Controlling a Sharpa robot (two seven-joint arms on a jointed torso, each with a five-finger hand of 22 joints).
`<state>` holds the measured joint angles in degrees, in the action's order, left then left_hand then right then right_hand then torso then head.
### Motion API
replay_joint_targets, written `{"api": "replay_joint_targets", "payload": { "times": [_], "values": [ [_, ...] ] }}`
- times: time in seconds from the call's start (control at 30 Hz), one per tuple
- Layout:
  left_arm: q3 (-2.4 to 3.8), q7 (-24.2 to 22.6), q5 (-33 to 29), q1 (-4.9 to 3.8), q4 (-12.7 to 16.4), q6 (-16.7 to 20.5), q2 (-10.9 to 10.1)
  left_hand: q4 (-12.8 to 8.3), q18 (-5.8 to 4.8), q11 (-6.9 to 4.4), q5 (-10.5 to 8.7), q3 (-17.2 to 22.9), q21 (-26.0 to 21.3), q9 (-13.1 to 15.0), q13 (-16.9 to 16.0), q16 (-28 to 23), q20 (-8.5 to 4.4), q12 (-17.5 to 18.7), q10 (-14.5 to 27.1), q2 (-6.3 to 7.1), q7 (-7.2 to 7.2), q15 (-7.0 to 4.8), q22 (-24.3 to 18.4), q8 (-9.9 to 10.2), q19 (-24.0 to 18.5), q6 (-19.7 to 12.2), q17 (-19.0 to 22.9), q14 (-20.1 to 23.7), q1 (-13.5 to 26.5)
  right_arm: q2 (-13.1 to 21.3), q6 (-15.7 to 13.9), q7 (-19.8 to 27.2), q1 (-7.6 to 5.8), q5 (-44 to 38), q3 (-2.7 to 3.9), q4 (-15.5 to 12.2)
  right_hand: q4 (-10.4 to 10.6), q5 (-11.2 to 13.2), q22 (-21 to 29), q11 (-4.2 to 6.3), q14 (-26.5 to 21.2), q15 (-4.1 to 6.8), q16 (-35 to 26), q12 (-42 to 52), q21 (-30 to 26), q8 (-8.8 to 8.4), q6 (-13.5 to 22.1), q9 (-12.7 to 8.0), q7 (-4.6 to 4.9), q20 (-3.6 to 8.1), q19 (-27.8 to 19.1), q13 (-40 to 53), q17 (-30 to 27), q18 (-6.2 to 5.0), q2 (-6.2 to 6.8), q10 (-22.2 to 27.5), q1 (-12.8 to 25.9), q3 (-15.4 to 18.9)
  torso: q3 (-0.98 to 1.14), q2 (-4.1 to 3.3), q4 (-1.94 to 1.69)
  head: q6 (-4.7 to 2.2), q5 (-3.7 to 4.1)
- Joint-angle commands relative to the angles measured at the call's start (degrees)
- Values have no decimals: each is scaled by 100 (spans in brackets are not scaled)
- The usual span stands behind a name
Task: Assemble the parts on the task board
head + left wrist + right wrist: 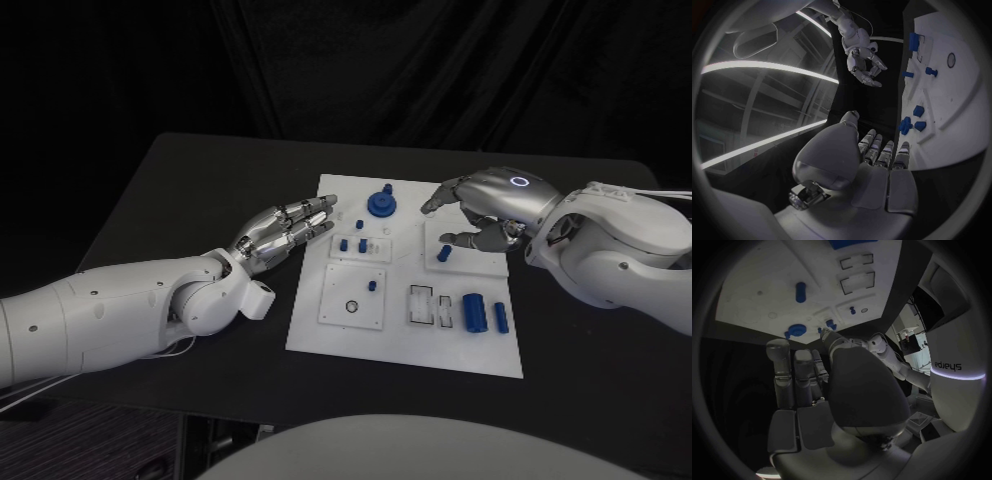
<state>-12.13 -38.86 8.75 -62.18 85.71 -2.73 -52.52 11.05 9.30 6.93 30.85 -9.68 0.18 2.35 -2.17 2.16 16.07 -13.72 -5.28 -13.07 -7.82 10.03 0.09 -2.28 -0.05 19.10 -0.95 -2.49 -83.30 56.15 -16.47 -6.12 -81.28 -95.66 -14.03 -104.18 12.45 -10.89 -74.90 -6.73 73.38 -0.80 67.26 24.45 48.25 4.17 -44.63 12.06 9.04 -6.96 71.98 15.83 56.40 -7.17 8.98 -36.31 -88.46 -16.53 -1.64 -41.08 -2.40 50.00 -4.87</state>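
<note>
Over the board's (325, 330) far right corner your right hand (483, 205) hovers, fingers apart and empty; your left hand (286, 232), flat and empty too, hovers beside its left edge.

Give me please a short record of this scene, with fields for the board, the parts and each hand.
board: white task board in the middle of the black table
parts: small blue parts on the board, among them a round knob at its far edge and two bars near its right side
left hand: left hand at the board's left edge, fingers extended, holds nothing
right hand: right hand over the board's far right corner, fingers apart, nothing visibly held
</note>
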Motion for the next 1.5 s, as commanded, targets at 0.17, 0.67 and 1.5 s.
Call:
{"api": "replay_joint_targets", "payload": {
  "times": [0.17, 0.67, 1.5],
  "values": [
    [4, -361, -113, 10, 21, -32, 11, -23, 102, 85, 69, 66, -18, 12, -13, 63, 60, -87, -17, 13, -5, 60, -9, -46, 5, 79, -19, -83, -38, 314, 450, -319, 16, 78, -16, 114, 214, 148, -522, -14, 33, -50, 88, 98, 61, 121, -290, -92, -12, -31, 77, -186, 42, -24, -33, -426, 227, 75, -42, -1, 1, 0, 53],
    [4, -383, -118, 10, 15, -70, 10, -40, 98, 100, 104, 94, -18, 14, -13, 77, 62, -108, -22, 9, -17, 68, -9, -51, 5, 107, -20, -86, -50, 121, 481, -243, 412, 20, -20, 464, 318, 699, -564, 22, 164, -116, 244, 80, 213, 150, -460, -238, -110, -93, 255, -404, 74, 7, 7, -1062, 433, 254, 1, -22, 1, 0, 82],
    [4, -392, -118, 10, 67, -129, -12, -105, 90, 168, 173, 125, -18, 14, -14, 99, 67, -144, -24, 75, -29, 80, -9, -54, 5, 118, -20, -81, -64, -373, 120, -106, 663, -107, -20, 940, 93, 131, -591, 46, 208, -45, 299, -474, 284, 206, -652, -377, -2, -29, 326, -803, 35, 20, -60, -1531, -55, -246, -8, -11, -2, 0, 120]
  ]
}}
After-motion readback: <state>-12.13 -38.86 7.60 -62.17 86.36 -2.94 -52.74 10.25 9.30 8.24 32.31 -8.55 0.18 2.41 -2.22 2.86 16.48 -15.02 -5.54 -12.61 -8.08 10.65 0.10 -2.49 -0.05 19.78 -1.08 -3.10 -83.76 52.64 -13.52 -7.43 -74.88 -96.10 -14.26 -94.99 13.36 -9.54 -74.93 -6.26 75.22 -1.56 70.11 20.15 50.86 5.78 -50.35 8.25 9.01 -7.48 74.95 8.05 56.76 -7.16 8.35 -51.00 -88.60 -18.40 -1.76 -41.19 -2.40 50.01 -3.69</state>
